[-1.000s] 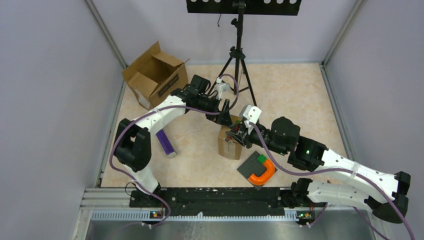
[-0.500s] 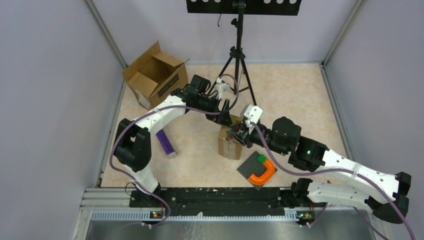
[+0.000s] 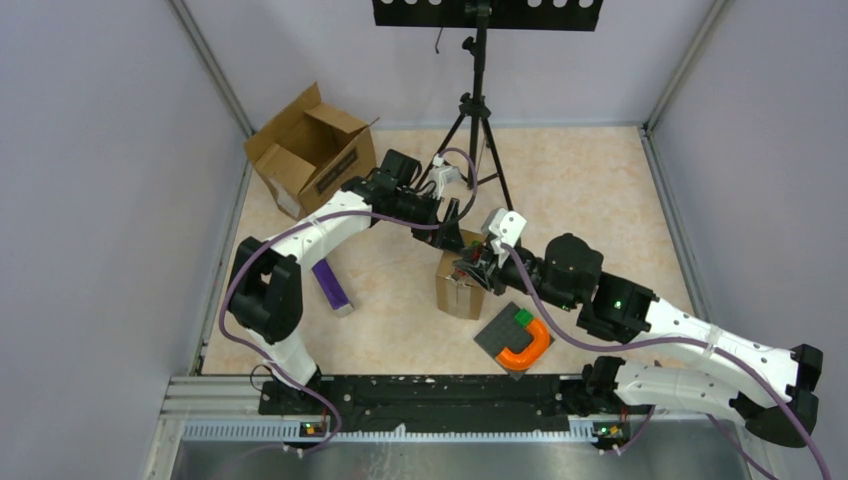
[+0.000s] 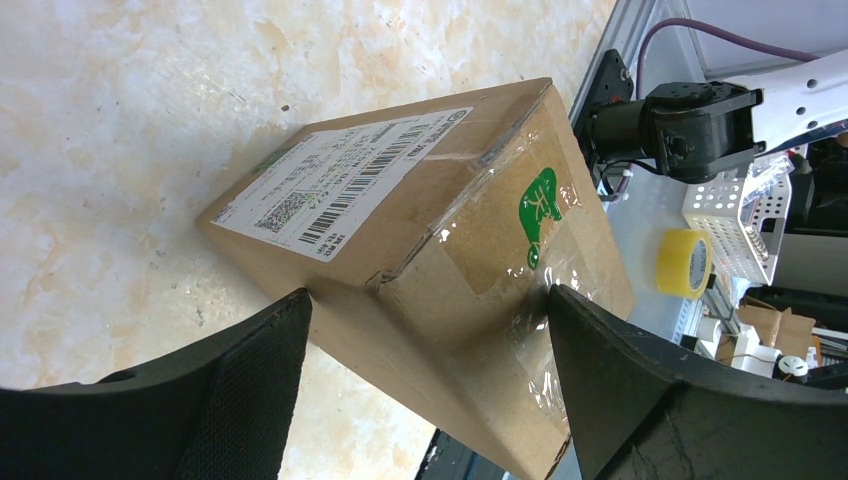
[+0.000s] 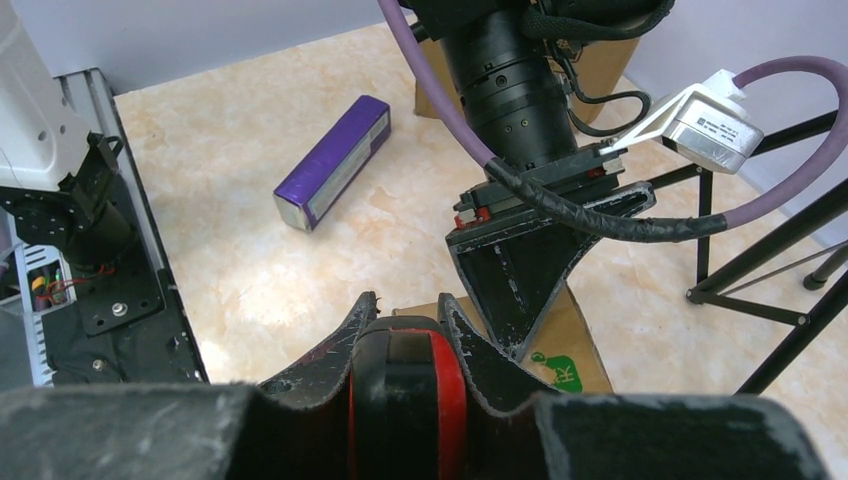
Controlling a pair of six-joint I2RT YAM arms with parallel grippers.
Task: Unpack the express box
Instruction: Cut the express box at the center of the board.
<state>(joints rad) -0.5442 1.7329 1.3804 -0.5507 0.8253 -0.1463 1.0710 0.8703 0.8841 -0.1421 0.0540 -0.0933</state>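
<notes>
The express box (image 3: 456, 288) is a small sealed brown carton with a shipping label and a green sticker, standing at the table's middle. My left gripper (image 3: 456, 241) comes down on it from above. In the left wrist view its two fingers (image 4: 425, 295) press against opposite sides of the box (image 4: 430, 210). My right gripper (image 3: 471, 270) is right beside the box's top. It is shut on a black and red cutter tool (image 5: 405, 395), held between its fingers (image 5: 405, 312). The box top (image 5: 570, 350) shows just behind the tool.
An open empty carton (image 3: 310, 150) lies at the back left. A purple box (image 3: 331, 284) lies left of the express box. A dark mat holding an orange U-shaped piece (image 3: 524, 346) lies near the front. A tripod (image 3: 478, 120) stands behind.
</notes>
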